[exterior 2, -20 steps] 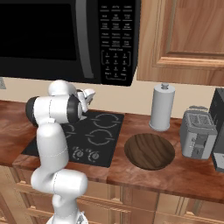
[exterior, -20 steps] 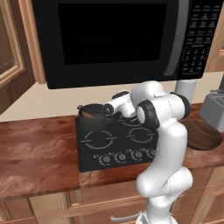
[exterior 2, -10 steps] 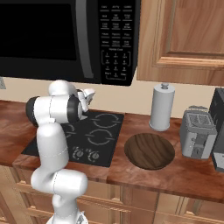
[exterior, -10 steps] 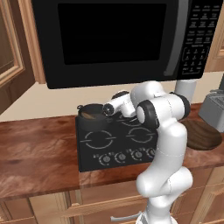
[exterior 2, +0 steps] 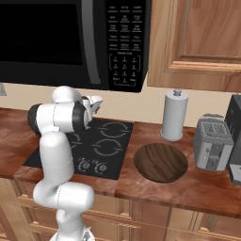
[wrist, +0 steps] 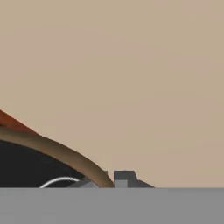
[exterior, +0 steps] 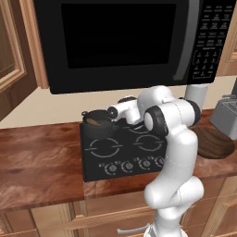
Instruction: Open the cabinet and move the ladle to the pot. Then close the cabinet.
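The small dark pot stands on the back left burner of the black cooktop. A brown patch, the ladle, shows inside the pot's rim. My gripper hovers just right of the pot and above it, pointing left. In the hand view the ladle's thin curved brown handle runs in from the left and ends between my fingertips, where the gripper is shut on it. A brown wooden cabinet door at the left edge looks swung outward.
A black microwave hangs close above the cooktop. On the counter to the right stand a paper towel roll, a round dark wooden board and a grey toaster. Another wooden wall cabinet hangs at upper right.
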